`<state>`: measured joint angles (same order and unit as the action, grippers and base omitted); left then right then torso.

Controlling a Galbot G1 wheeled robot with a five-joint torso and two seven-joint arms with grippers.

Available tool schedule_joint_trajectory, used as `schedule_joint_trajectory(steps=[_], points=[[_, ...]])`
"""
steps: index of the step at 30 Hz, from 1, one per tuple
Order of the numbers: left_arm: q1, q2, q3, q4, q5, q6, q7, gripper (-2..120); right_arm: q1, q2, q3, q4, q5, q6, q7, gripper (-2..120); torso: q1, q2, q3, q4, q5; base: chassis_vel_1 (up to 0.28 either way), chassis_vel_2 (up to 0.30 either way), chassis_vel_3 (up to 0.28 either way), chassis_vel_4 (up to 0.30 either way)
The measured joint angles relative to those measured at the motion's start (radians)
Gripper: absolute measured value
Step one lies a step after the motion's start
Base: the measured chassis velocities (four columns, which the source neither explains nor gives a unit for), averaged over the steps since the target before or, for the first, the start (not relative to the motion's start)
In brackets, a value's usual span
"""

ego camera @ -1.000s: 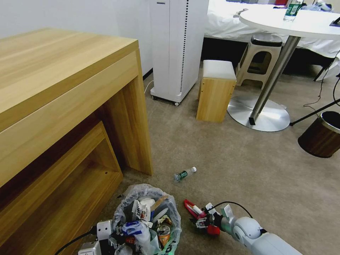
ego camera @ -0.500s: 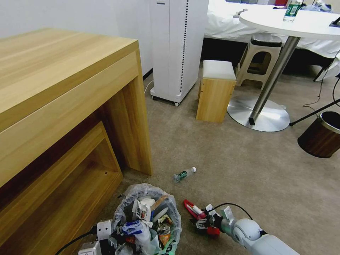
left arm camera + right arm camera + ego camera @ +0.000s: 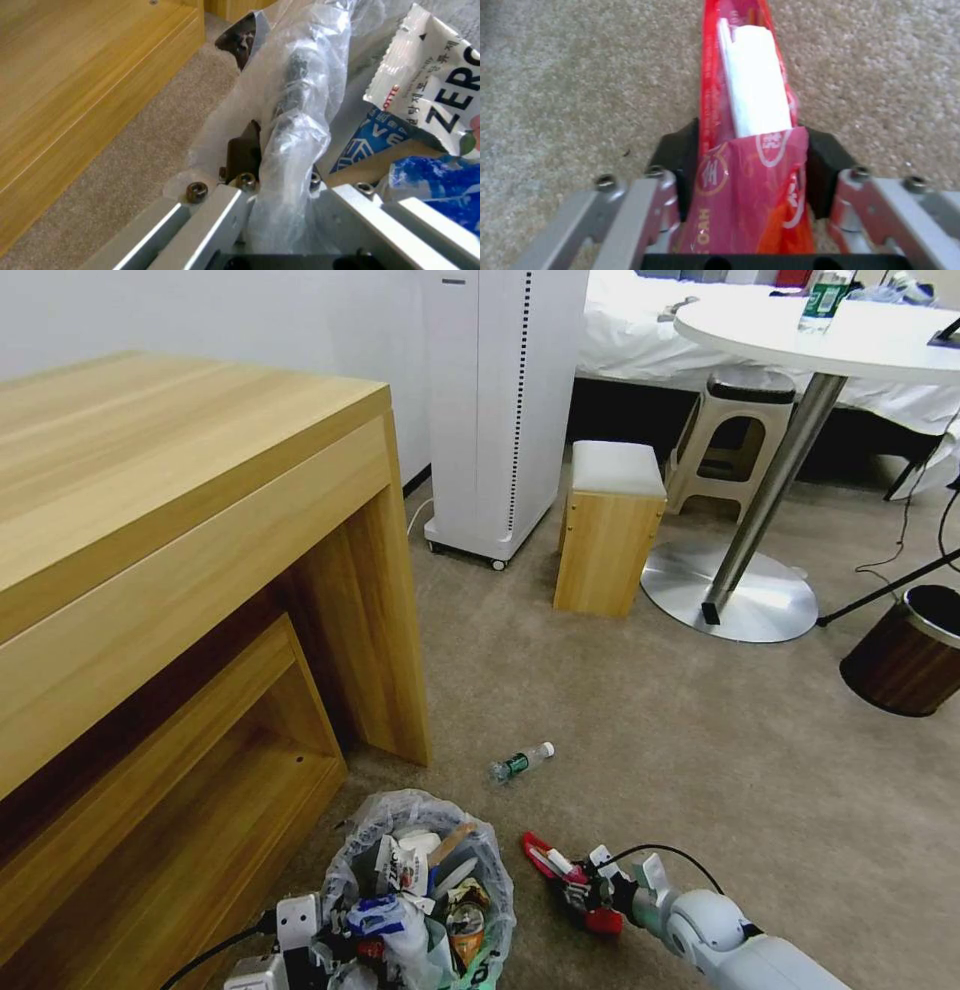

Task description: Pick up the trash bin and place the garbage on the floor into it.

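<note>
Trash bin (image 3: 420,895) nearly full, left claw (image 3: 270,187) clamped on its rim; right claw (image 3: 750,150) clamped on red wrapper (image 3: 745,112); green-labelled bottle (image 3: 521,762) left on floor (image 3: 700,750).

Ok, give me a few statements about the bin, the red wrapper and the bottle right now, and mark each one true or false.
1. The right tool is shut on the red wrapper. True.
2. The red wrapper already lies inside the trash bin. False: it is at the carpet, beside the bin.
3. The left tool grips the trash bin's bag-lined rim. True.
4. The green-labelled bottle stands upright on the wooden desk. False: it lies on its side on the carpet, past the bin.
5. The trash bin is empty. False: it holds wrappers, a can and other litter.
</note>
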<state>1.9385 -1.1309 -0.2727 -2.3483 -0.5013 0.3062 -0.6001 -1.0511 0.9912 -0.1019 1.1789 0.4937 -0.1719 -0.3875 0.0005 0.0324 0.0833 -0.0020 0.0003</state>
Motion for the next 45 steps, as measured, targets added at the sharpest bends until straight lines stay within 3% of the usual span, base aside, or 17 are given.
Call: schedule_joint_trajectory(steps=[11, 24, 33, 36, 40, 45], points=[[0.007, 0.000, -0.002, 0.000, 0.011, 0.000, 0.009, 0, -0.007, -0.011, 0.003, 0.016, -0.002, 0.000, -0.005, 0, 0.000, 0.000, 0.000, -0.0001, 0.0002, 0.000, 0.000, 0.000, 0.000], [0.011, 0.000, -0.004, -0.002, 0.015, 0.000, 0.011, 0, -0.013, -0.054, 0.050, 0.101, 0.020, 0.006, -0.010, 0, 0.000, 0.000, 0.000, -0.0002, -0.0003, 0.000, 0.000, 0.000, 0.000], [0.017, 0.002, -0.009, -0.008, 0.014, -0.001, 0.015, 0, -0.023, -0.132, 0.150, 0.243, 0.071, 0.065, -0.066, 0, 0.000, 0.000, 0.000, -0.0002, -0.0004, 0.000, 0.000, 0.000, 0.000], [0.018, 0.003, -0.009, -0.013, 0.011, -0.001, 0.021, 0, -0.022, -0.179, 0.188, 0.350, 0.170, 0.182, -0.159, 0, 0.000, 0.000, 0.000, -0.0003, -0.0004, 0.000, 0.000, 0.000, 0.000], [0.016, 0.006, -0.015, -0.022, 0.001, -0.001, 0.023, 0, -0.003, -0.217, 0.210, 0.480, 0.292, 0.256, -0.246, 0, 0.000, 0.000, 0.000, -0.0001, -0.0005, 0.000, 0.000, 0.000, 0.000], [0.006, 0.015, -0.025, -0.034, -0.028, 0.000, 0.022, 0, 0.034, -0.236, 0.185, 0.597, 0.387, 0.270, -0.324, 0, 0.000, 0.000, 0.000, -0.0003, -0.0004, 0.000, 0.000, 0.000, 0.000]])
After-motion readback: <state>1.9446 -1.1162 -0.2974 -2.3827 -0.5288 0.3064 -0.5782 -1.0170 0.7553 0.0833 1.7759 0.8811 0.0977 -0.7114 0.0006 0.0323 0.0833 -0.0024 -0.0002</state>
